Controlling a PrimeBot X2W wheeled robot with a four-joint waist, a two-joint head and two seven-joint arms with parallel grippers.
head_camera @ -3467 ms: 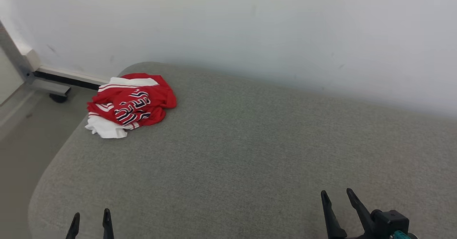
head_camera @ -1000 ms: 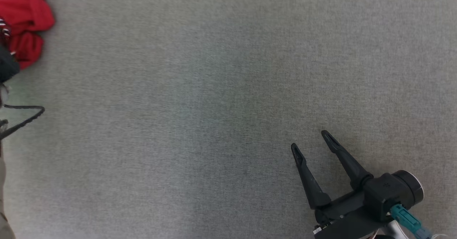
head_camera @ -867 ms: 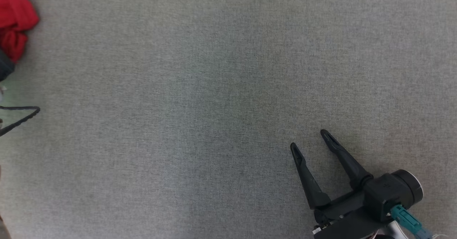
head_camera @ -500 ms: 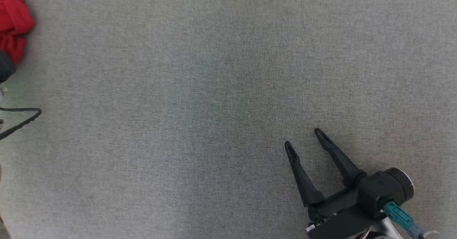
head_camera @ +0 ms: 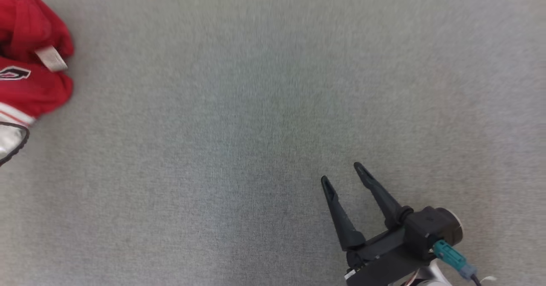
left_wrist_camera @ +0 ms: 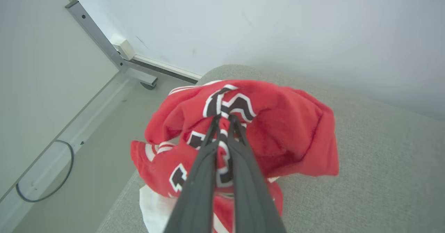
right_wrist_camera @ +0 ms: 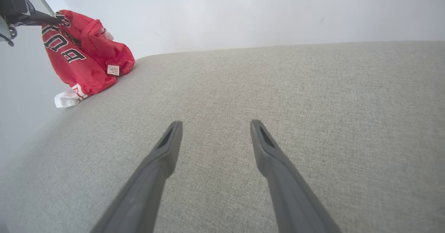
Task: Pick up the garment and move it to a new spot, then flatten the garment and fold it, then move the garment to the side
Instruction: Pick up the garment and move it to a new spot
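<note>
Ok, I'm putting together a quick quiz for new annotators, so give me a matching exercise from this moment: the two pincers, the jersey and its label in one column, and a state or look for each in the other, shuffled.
Column one:
1. left pincer
2. right pincer
3. red jersey
4. sewn-in label

Column two:
a. small and pale, sticking out of red cloth
b. open, over the grey cushion
c. bunched up, with black-and-white lettering
d. shut on cloth

Pairs: 1-d, 2-b, 3-c, 4-a.
</note>
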